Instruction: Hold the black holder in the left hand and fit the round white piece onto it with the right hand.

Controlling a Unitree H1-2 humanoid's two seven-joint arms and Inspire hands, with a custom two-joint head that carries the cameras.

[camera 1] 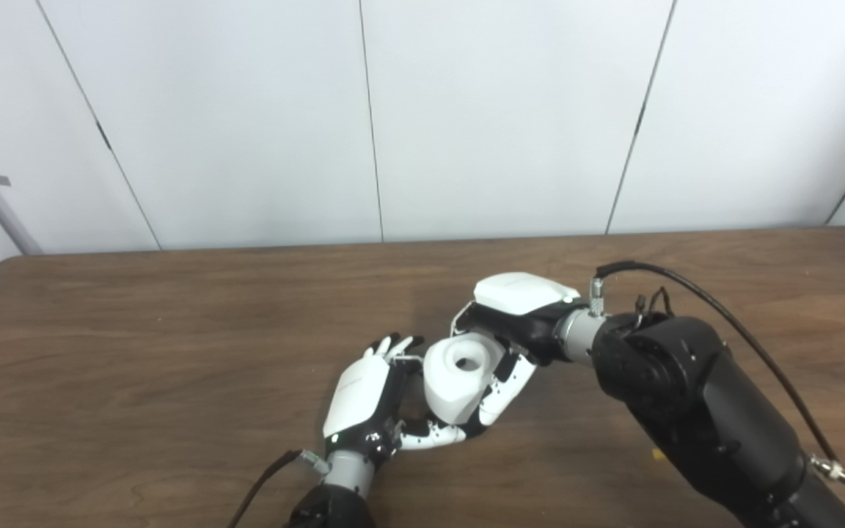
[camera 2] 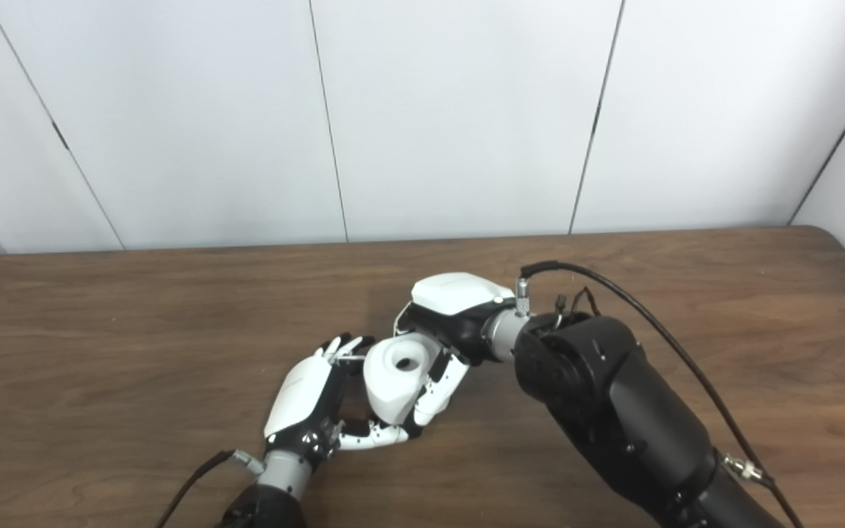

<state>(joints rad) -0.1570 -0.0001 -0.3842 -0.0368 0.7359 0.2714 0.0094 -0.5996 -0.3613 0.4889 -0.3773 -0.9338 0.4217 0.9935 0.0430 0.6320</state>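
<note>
The round white piece (camera 1: 458, 375), a thick roll with a hole in its top, is held in my right hand (camera 1: 514, 319), whose fingers (camera 1: 505, 381) wrap its right side. My left hand (camera 1: 361, 396) is just left of it with its back toward the camera, and its thumb (camera 1: 433, 438) reaches under the roll. The black holder (camera 1: 412, 392) is mostly hidden between the left palm and the roll. Only a dark part and a thin metal bar (camera 1: 409, 358) show. The roll touches or nearly touches that bar. Both hands are low over the brown table (camera 1: 173, 352).
My right forearm (camera 1: 694, 411) and its black cable (camera 1: 723, 315) fill the lower right. White wall panels stand behind the table's far edge (camera 1: 422, 242). Bare table surface lies to the left and at the back.
</note>
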